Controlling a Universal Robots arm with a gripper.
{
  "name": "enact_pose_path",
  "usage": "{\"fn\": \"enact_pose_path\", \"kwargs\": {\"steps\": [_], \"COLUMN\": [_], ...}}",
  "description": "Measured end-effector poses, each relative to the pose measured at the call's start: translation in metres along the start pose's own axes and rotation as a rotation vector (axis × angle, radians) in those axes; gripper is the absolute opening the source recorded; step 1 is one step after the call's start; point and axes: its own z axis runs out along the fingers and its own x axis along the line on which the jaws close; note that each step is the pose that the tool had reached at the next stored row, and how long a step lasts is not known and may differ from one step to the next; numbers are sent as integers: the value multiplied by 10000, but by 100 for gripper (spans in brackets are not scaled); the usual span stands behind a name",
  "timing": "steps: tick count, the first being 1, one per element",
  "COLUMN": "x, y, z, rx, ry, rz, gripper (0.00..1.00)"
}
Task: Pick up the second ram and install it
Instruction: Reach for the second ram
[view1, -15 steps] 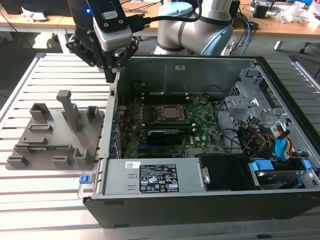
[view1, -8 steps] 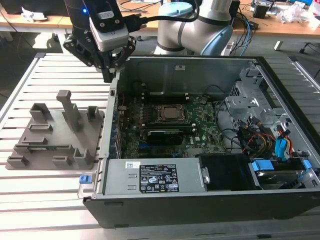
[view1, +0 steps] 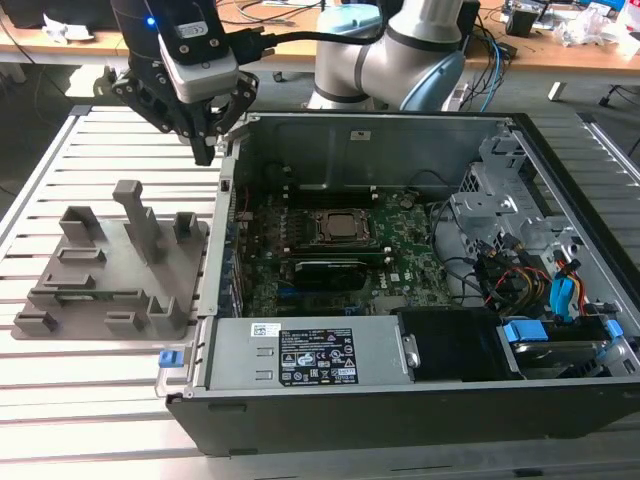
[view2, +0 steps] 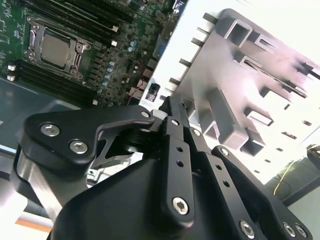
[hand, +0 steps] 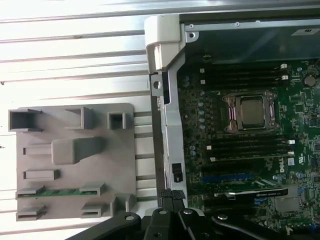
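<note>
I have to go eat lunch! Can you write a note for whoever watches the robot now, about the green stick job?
Gripper: jaws shut, holding nothing, hovering over the computer case's side wall, between the plate and the motherboard.
Second ram: lying in a slot on the grey fixture plate, untouched.
Done: nothing on this ram shows yet.
Left: the ram is not yet picked up and not yet installed on the motherboard.
</note>
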Motion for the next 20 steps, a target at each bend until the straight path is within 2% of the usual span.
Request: {"fn": "enact_pose_path", "kwargs": {"steps": [2,6,8,13,15,17,20], "x": [63,139,238,375,404,493,556], "y": [-5,-10,-18,-28,-30,-37,-41], "z": [-1,-3,-5,-9,-9,-11,-13], "rx": [-1,-1,-1,0,-1,0,0], "ry": [0,-1,0,0,0,0,0], "rz": [0,1,0,0,0,1,2], "gripper": [11,11,11,11,11,11,11]}}
